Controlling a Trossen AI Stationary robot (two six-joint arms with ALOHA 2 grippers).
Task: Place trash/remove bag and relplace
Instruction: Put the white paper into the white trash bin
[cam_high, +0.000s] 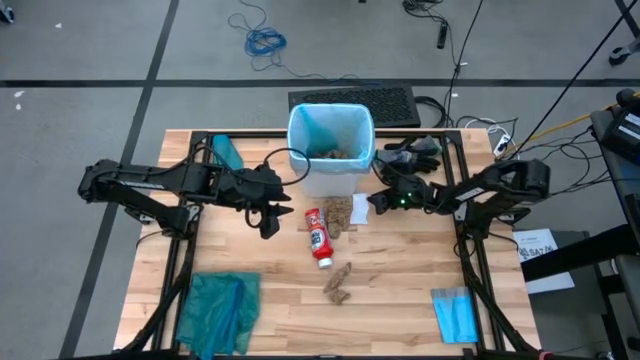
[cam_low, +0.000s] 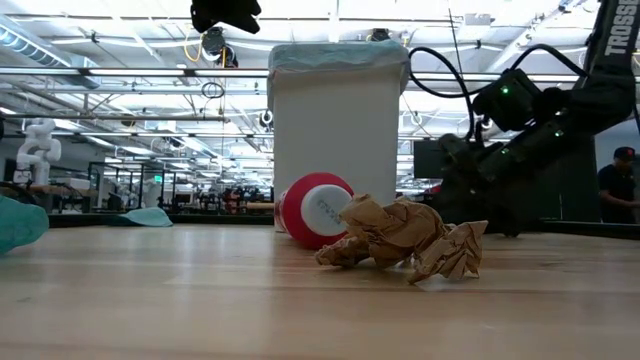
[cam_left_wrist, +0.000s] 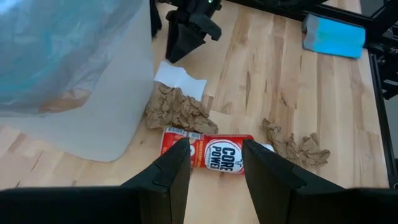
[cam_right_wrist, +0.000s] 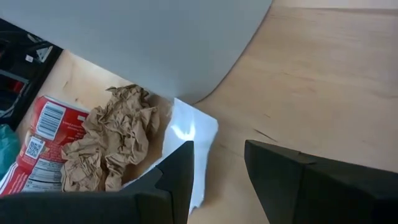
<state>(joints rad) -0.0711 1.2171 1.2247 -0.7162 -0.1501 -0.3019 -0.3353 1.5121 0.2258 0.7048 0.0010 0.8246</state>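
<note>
Where the high view looks down, a white bin (cam_high: 331, 150) lined with the light-blue bag (cam_high: 305, 128) stands mid-bench (cam_high: 400, 280); the bottle (cam_high: 318, 236) and brown paper scraps (cam_high: 338, 282) lie before it. Low view: crumpled paper (cam_low: 402, 238) nearest, bottle behind. Left wrist view: left gripper (cam_left_wrist: 214, 165) hovers above the bottle, jaws parted, empty. Right wrist view: right gripper (cam_right_wrist: 217, 171) parted, empty, over a white scrap (cam_right_wrist: 186, 134).

Bag (cam_high: 331, 128) lining bin — trash (cam_high: 320, 236) alongside
</note>
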